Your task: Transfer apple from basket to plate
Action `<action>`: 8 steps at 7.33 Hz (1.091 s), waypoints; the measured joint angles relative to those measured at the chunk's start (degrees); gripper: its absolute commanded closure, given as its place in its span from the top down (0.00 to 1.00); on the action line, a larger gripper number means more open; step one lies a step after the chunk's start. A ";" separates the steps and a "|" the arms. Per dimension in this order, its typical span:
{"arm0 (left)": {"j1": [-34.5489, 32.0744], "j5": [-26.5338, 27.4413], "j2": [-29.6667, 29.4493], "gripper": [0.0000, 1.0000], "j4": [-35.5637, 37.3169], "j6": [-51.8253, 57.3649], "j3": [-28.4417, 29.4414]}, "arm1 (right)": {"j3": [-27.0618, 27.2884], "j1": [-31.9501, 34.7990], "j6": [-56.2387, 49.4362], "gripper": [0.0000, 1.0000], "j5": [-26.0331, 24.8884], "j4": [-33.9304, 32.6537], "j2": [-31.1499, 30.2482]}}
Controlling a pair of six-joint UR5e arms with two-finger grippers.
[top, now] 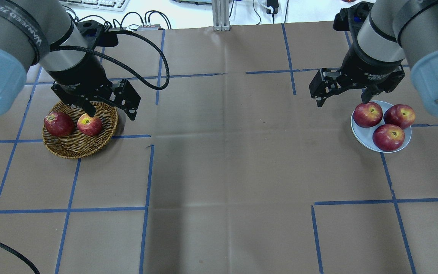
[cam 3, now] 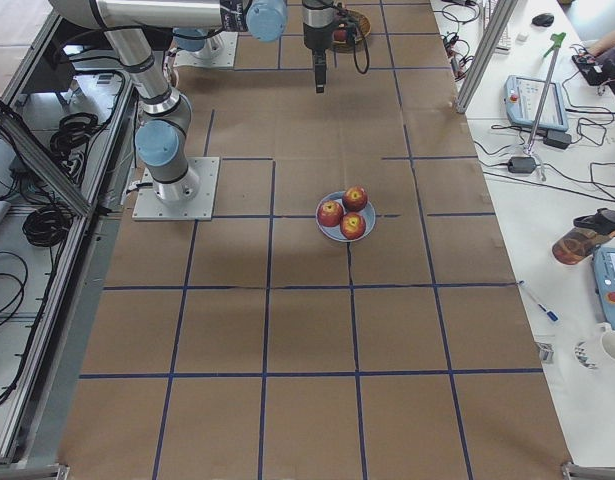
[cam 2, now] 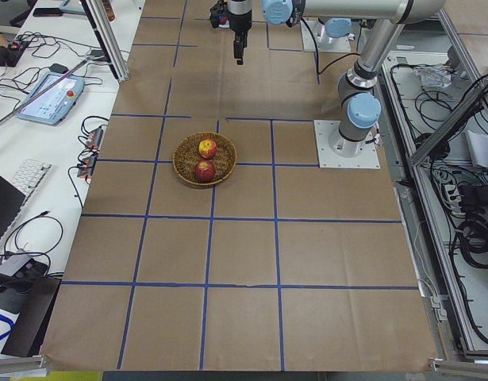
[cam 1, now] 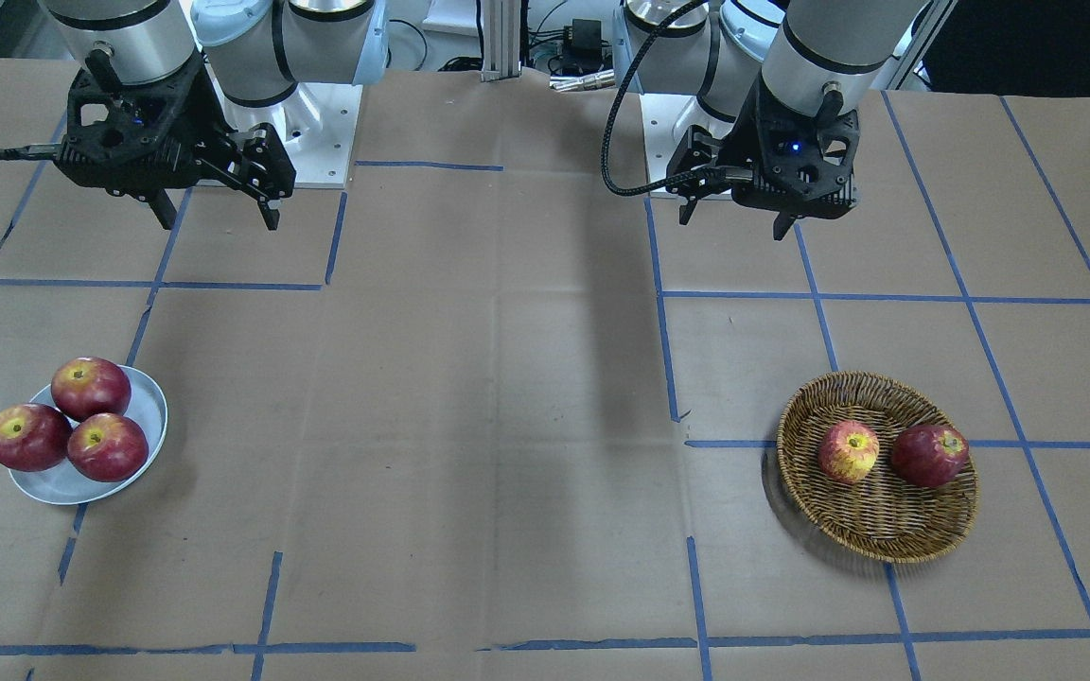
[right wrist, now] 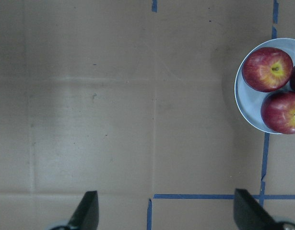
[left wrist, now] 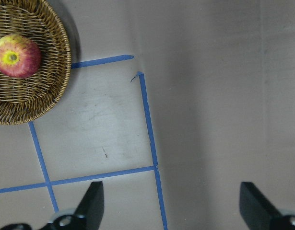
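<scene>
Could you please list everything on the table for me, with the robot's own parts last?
apple: one, pinkish-red with yellow streaks, in the basket.
dark basket apple: one, dark red, beside it in the basket.
basket: one, brown wicker, robot's left side.
plate apples: three, dark red, clustered on the plate.
plate: one, pale grey-blue, robot's right side.
table: one, brown paper with blue tape lines.
left gripper: one, black, open, empty, raised.
right gripper: one, black, open, empty, raised.
</scene>
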 measured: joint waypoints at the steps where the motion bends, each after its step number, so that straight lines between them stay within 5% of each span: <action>1: -0.03 0.09 0.29 1.00 -0.04 0.02 0.00 | 0.00 0.00 0.00 1.00 0.01 0.01 -0.02; 8: -0.35 0.27 1.42 1.00 -0.25 0.08 -0.05 | -0.05 0.00 0.01 1.00 -0.07 0.07 -0.09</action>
